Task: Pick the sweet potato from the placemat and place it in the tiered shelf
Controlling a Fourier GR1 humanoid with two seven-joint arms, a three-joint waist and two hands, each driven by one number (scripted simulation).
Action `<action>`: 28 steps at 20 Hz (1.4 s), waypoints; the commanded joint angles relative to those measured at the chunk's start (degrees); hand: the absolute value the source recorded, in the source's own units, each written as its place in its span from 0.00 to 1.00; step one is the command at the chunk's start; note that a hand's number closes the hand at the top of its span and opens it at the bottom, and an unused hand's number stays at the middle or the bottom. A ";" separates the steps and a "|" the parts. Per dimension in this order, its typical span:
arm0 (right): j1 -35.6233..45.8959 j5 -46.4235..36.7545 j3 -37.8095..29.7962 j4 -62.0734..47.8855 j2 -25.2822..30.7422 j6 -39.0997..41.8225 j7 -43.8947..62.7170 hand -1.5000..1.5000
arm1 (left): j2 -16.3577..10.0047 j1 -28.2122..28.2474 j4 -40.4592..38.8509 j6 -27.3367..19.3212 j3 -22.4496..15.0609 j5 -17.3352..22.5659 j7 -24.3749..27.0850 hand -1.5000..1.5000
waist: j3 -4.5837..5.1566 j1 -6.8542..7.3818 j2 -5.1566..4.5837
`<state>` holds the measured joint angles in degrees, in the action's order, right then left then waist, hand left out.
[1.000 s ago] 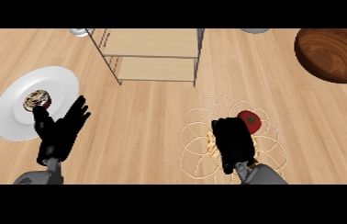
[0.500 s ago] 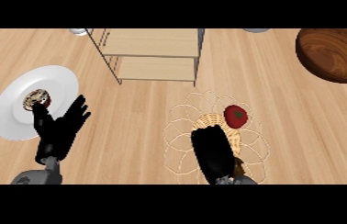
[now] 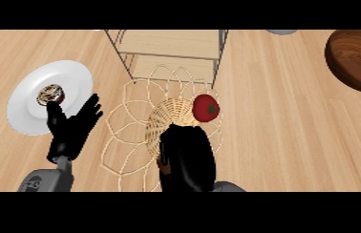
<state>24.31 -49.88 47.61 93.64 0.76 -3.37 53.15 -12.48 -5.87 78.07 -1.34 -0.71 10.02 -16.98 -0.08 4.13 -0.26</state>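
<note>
The tomato shows as a round red thing with a dark stem mark. It rests on the pale wicker placemat (image 3: 134, 127), at the right edge of the mat's woven middle, which bulges upward. My right hand (image 3: 187, 153) sits just below and left of it, over the mat, its back toward me; its grip is hidden. The wooden tiered shelf (image 3: 173, 48) stands right behind the mat, whose far loops overlap the shelf's front. At lower left my left hand (image 3: 74, 127) rests open, fingers up, holding nothing.
A white plate (image 3: 35, 117) with a small brown-and-white item (image 3: 51, 94) lies at the left, beside my left hand. A dark wooden bowl (image 3: 347, 55) sits at the right edge. A grey object (image 3: 282, 31) peeks in at the top.
The right hand, the placemat and the red tomato have all shifted left and toward the shelf. The mat's middle now bulges up. The left hand has stayed where it was.
</note>
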 commanded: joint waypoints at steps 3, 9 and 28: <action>17.27 0.10 1.53 3.80 -0.73 -6.80 17.24 1.00 | -0.60 0.93 -0.95 0.43 -0.06 -0.14 -1.38 0.50 | 0.27 0.26 0.80; 33.77 2.39 -7.65 1.91 -0.72 -2.89 25.46 1.00 | -0.19 0.29 -3.01 -0.11 0.45 -0.40 -0.90 0.50 | 0.40 -0.74 0.84; 69.51 8.35 -34.07 -29.93 -0.73 0.83 20.22 1.00 | -0.21 0.99 -3.01 0.13 1.88 -0.77 2.43 0.50 | 0.26 -2.80 0.13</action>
<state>86.71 -41.88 18.09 70.43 0.47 -3.39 66.61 -13.00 -3.98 78.05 -1.17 0.95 9.78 -15.42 -0.06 2.03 0.21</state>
